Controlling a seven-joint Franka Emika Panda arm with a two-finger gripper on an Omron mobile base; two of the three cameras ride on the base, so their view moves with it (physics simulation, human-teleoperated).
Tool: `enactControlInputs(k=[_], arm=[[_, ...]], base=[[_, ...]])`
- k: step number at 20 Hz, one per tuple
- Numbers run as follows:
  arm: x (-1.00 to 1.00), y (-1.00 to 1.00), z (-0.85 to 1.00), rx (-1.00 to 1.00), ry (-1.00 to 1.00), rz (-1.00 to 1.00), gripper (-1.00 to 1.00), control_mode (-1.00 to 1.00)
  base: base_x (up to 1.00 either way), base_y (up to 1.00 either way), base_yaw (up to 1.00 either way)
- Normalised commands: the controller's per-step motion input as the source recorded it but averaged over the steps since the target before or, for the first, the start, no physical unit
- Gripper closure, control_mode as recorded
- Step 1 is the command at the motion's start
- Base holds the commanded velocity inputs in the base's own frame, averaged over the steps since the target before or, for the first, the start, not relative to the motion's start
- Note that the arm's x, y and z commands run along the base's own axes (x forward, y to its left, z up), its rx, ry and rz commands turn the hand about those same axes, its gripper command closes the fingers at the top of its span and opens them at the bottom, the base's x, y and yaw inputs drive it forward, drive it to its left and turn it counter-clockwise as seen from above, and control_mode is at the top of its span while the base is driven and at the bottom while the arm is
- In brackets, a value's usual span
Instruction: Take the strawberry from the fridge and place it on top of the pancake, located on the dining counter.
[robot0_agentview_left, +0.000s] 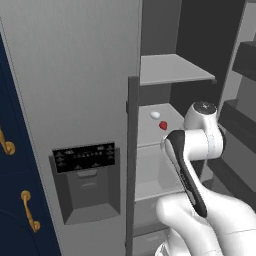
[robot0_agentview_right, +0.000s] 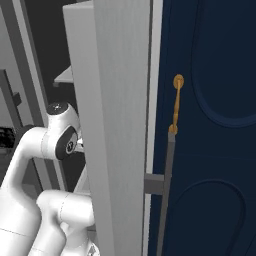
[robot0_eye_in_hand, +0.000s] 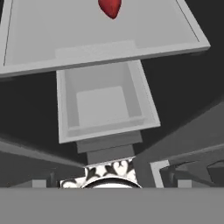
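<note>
1. The strawberry (robot0_agentview_left: 163, 125) lies on a middle shelf (robot0_agentview_left: 150, 135) inside the open fridge (robot0_agentview_left: 70, 90), just beside a small white lump (robot0_agentview_left: 155, 115) that sits a little further back. In the hand view the strawberry (robot0_eye_in_hand: 110, 7) shows at the top edge, on the shelf (robot0_eye_in_hand: 87, 39) above an open drawer (robot0_eye_in_hand: 105, 105).
2. The arm (robot0_agentview_left: 192, 150) reaches into the fridge compartment with its wrist near the shelf's front edge. The fingertips themselves are just visible at the bottom of the hand view; going by the recording, the jaws stand fully apart and hold nothing.
3. Handling, as a judgement: the fruit is tiny and very light, so weight is no concern. It is likely soft and easily bruised, so a gentle close is better than a hard squeeze.
4. Its rounded, tapering shape could let it squirt out or roll along the smooth shelf if only one finger touches it first.
5. Best hold: across the widest part of the body, one finger on each side, coming down from above so the shelf backs it.
6. Keep clear of the white lump, which lies close enough to be nudged.
</note>
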Motion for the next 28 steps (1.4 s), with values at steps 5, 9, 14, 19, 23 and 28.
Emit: enactControlInputs(k=[5, 9, 14, 19, 23, 28], arm=[[0.98, -0.29, 0.07, -0.05, -0.01, 0.00, -1.00, -1.00], [0.96, -0.20, 0.00, 0.00, 0.00, 0.00, -1.00, -1.00], [0.97, 0.00, 0.00, 0.00, -0.07, 0.00, -1.00, -1.00], [0.82, 0.00, -0.02, 0.00, -0.01, 0.00, -1.00, -1.00], [0.46, 0.00, -0.12, 0.00, 0.00, 0.00, -1.00, -1.00], [0.36, 0.00, -0.25, 0.00, 0.01, 0.00, -1.00, -1.00]], base=[[0.00, 0.00, 0.00], [0.00, 0.00, 0.00], [0.00, 0.00, 0.00], [0.00, 0.00, 0.00], [0.00, 0.00, 0.00], [0.00, 0.00, 0.00]])
